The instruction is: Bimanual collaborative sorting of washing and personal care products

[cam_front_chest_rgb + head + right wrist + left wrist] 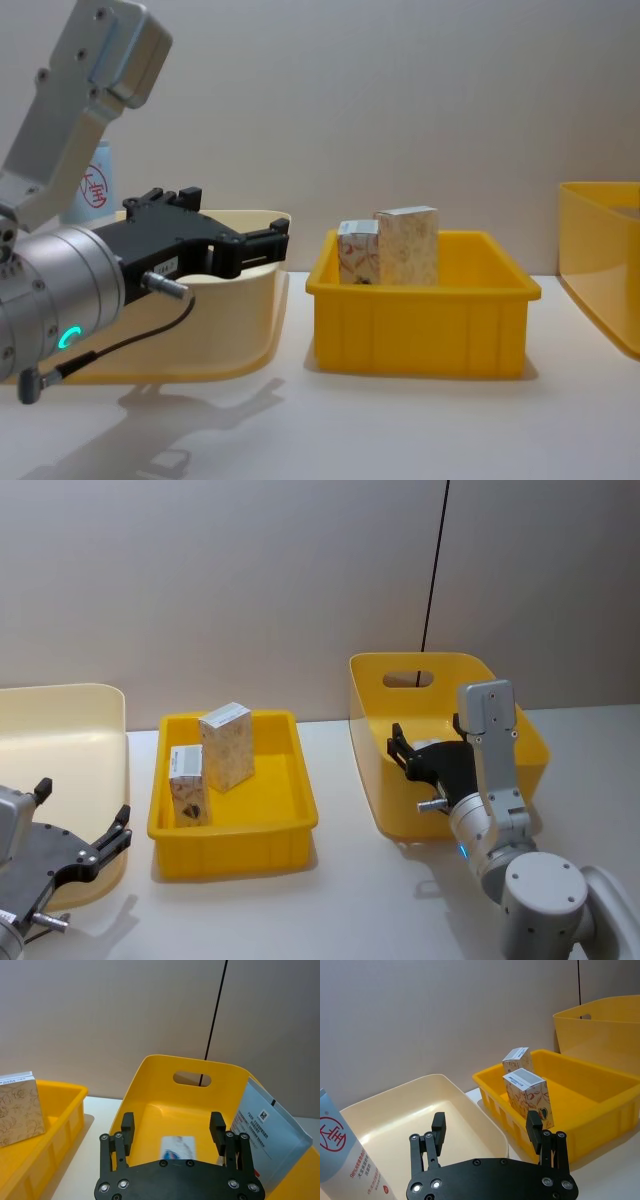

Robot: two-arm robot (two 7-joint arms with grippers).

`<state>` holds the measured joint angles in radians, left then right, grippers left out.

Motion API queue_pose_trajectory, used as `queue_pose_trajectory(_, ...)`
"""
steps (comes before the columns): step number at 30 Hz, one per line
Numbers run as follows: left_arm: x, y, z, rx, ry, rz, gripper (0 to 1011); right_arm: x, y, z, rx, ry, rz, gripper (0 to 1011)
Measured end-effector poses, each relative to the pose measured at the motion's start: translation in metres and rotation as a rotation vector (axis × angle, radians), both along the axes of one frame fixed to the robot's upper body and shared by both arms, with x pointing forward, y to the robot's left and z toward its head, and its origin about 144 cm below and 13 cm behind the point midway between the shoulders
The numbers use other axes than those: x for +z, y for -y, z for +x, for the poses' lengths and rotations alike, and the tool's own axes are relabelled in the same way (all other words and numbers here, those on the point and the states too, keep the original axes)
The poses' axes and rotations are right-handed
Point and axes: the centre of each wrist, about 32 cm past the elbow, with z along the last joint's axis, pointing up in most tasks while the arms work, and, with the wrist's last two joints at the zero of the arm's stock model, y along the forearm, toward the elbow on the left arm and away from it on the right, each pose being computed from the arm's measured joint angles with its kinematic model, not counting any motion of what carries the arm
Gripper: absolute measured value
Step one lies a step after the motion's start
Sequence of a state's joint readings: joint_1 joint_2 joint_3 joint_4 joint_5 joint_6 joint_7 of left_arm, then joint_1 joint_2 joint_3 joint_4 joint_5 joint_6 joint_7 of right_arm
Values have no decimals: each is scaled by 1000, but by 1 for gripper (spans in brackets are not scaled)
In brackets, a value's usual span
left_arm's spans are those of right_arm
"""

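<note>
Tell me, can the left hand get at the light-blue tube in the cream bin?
Probably yes. The left hand is open and empty, hovering at the cream bin, and the tube stands upright at the bin's near side with nothing in between.

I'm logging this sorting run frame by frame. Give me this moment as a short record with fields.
left gripper: open, empty, over the cream bin
right gripper: open, empty, over the tall yellow bin
middle yellow tray: two cartons standing upright
cream bin contents: light-blue tube with a red round mark
tall yellow bin contents: light-blue packet leaning on its wall, a flat item on its floor
</note>
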<state>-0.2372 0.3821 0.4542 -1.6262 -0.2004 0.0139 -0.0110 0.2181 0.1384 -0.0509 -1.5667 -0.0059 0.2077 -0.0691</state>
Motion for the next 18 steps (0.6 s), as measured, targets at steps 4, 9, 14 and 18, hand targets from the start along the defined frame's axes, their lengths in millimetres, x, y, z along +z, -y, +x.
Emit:
queue_pose_trajectory(4, 0, 0, 0, 0, 0, 0, 1000, 0, 0, 0, 0, -2, 1, 998)
queue_pose_trajectory(9, 0, 0, 0, 0, 0, 0, 1000, 0, 0, 0, 3, -1, 2, 1001)
queue_pose_trajectory(14, 0, 0, 0, 0, 0, 0, 1000, 0, 0, 0, 21, 17, 4, 1001)
queue_pose_trajectory(18, 0, 0, 0, 0, 0, 0, 1000, 1, 2, 0, 57, 47, 8, 1001)
